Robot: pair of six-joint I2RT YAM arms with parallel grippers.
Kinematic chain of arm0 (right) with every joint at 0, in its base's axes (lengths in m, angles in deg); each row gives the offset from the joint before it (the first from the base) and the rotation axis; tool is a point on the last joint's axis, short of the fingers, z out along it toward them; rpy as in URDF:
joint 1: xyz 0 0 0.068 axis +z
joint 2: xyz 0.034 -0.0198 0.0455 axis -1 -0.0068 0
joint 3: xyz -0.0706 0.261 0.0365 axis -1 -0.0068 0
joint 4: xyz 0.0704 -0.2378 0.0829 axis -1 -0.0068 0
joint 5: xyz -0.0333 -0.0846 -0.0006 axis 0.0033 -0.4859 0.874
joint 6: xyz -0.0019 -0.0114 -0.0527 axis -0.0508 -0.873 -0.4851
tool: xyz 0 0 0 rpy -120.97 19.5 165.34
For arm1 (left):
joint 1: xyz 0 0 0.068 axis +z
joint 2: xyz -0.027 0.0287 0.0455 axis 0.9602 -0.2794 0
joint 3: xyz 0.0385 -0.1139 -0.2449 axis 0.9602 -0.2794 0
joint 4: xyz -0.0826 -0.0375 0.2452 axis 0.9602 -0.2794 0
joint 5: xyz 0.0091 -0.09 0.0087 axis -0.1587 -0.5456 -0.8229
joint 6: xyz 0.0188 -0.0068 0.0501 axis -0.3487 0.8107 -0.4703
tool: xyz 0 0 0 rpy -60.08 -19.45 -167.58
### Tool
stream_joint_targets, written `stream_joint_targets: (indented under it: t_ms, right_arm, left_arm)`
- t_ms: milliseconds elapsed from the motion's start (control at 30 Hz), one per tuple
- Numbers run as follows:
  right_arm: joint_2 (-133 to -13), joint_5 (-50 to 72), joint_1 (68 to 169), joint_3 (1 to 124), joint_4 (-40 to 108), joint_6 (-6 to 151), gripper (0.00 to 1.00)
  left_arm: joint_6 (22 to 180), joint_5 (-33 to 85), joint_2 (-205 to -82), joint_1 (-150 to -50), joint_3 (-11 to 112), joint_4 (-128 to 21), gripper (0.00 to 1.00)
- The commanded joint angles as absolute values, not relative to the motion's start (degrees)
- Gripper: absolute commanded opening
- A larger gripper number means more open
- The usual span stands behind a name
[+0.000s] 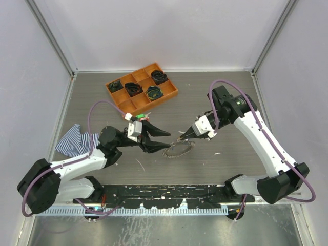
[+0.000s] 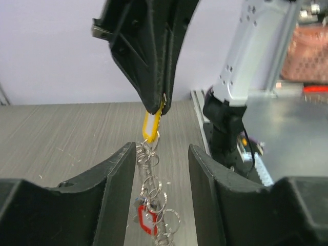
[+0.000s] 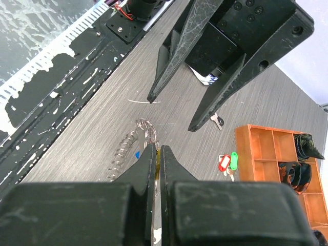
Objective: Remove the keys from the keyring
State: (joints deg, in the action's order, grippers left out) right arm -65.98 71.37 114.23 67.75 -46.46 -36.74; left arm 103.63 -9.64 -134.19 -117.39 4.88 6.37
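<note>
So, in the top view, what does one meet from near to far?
Keyring → loose keys with red and green tags → orange tray.

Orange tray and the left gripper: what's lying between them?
Loose keys with red and green tags, seen best in the right wrist view.

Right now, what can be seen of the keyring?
The keyring is a wire loop crowded with small silvery split rings, shiny metal by the look. It hangs above the grey table between the two arms, held up by the right gripper, which is shut on a yellow tag attached to it. A red tag shows further along. The left gripper is open, its fingers either side of the rings; I cannot tell whether they touch.
</note>
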Motion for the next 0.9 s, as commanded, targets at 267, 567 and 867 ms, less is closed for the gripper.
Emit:
stream_joint_targets:
  t_ms: [267, 567, 867]
  right_arm:
    - [-64.6, 74.8, 114.0, 68.5, -48.8, -41.7, 0.01]
    - [-64.8, 75.1, 114.0, 68.0, -48.8, -42.1, 0.01]
    - [-65.2, 75.1, 113.9, 68.2, -48.9, -42.2, 0.01]
  left_arm:
    - [103.5, -26.7, -145.3, -110.8, 12.4, 13.1, 0.58]
    - [113.2, -30.7, -157.7, -110.6, 19.2, 26.3, 0.56]
    - [107.8, -36.1, -158.4, -110.8, 19.4, 26.3, 0.53]
